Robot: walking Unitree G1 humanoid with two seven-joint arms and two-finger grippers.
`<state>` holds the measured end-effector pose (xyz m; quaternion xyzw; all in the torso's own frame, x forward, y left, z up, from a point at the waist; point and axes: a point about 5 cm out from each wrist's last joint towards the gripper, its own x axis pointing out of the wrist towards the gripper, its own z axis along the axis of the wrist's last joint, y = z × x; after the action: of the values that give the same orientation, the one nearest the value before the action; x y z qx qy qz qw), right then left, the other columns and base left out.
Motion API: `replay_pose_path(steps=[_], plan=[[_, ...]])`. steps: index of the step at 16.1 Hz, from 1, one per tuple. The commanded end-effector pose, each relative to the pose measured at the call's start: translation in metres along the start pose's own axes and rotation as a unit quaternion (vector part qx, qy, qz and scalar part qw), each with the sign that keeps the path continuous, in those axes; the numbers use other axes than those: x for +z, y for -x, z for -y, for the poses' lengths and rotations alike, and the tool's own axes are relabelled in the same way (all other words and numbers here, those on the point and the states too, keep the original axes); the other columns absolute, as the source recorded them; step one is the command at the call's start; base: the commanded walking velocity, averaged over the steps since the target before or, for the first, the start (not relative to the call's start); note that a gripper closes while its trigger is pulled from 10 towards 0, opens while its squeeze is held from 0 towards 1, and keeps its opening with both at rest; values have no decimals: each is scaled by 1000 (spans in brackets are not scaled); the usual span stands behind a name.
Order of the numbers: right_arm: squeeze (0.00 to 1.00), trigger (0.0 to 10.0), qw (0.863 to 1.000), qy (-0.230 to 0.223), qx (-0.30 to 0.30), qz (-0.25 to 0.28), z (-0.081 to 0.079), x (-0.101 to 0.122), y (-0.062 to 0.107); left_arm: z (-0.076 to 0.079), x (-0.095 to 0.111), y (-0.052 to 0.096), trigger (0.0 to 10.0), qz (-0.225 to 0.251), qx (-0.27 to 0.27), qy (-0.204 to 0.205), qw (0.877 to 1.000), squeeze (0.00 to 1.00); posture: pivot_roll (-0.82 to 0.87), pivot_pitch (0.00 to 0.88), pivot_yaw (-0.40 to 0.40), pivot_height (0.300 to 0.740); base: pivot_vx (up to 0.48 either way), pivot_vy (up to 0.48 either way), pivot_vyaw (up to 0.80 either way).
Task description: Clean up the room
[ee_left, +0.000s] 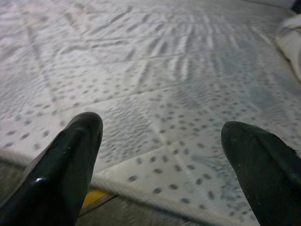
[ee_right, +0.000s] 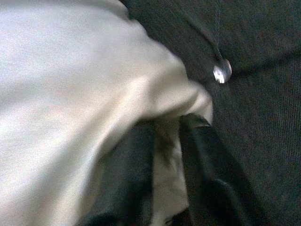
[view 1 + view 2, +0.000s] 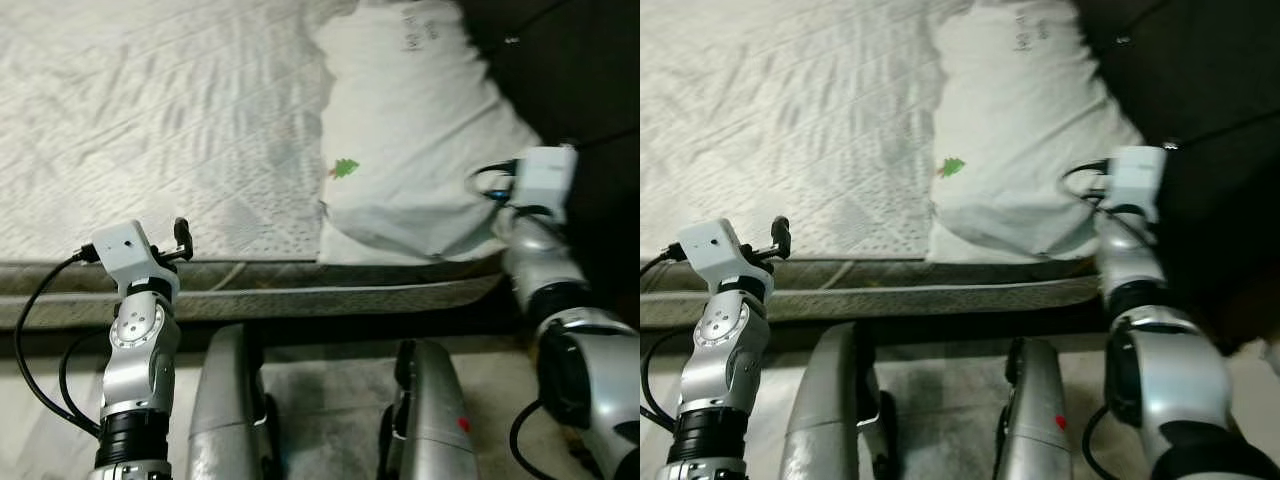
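Observation:
A white pillow [image 3: 410,130] with a small green tree tag [image 3: 344,168] lies at the right end of the bed, against the dark headboard. My right gripper [image 2: 167,129] is at the pillow's near right corner, its two black fingers shut on a fold of the pillow [image 2: 70,94] fabric. My left gripper [image 1: 160,136] hovers open just over the near edge of the white quilted mattress [image 3: 150,120], nothing between its fingers. Both left fingers show by the wrist camera.
The dark tufted headboard [image 3: 580,70] with a shiny button [image 2: 222,70] stands right of the pillow. The grey bed base edge [image 3: 250,290] runs across in front of me. My silver legs [image 3: 230,410] stand on the floor below it.

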<state>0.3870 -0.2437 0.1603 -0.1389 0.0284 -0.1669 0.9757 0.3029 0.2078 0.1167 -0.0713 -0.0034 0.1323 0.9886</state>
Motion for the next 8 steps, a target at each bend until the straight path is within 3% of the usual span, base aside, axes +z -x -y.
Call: replay_pose_path(steps=[1, 3, 5, 6, 8], plan=[[1000, 10000, 999, 15, 9, 38, -4, 16, -2, -1, 0, -2, 10000, -2, 9, -15, 1000, 0, 121, 88, -11, 532, 0, 0, 0], [1000, 10000, 998, 33, -11, 50, -1, 23, -4, -2, 2, -6, 10000, -6, 29, -29, 999, 0, 118, 73, -13, 532, 0, 0, 0], [1000, 10000, 997, -4, -36, 75, 4, 33, -5, 4, 5, -6, 10000, 8, -14, 3, 1000, 0, 113, 57, -12, 532, 0, 0, 0], [1000, 10000, 996, -22, -27, 83, -1, 35, -4, 4, 7, -5, 10000, 14, -17, 2, 1000, 0, 110, 47, -12, 532, 0, 0, 0], [1000, 10000, 994, -59, 23, 88, -27, 30, 5, 2, 10, -3, 10000, 31, -12, -9, 999, 0, 106, 31, -15, 532, 0, 0, 0]])
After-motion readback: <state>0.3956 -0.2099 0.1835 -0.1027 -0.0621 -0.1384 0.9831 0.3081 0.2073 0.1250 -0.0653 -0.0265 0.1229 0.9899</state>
